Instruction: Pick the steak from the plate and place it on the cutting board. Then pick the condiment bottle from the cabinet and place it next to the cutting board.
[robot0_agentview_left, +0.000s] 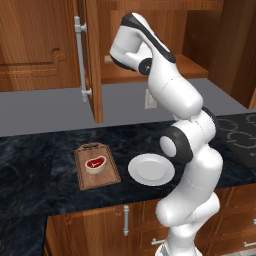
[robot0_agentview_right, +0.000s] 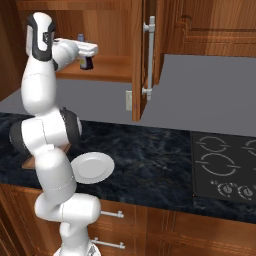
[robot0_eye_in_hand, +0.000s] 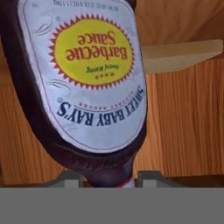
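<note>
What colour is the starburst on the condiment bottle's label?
Yellow with a red spiky edge, on the condiment bottle; clearest in the hand view.

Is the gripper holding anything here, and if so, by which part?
The gripper sits around the neck of the condiment bottle inside the cabinet, a finger on each side. Whether the grip is already firm cannot be told.

At the upper left of the frame, the pincer (robot0_agentview_right: 88, 56) reaches into the open cabinet (robot0_agentview_right: 137, 60), its tip at the condiment bottle (robot0_agentview_right: 86, 62) standing on the shelf. Lower left, the white plate (robot0_agentview_right: 95, 167) lies on the dark tabletop (robot0_agentview_right: 150, 155).
</note>
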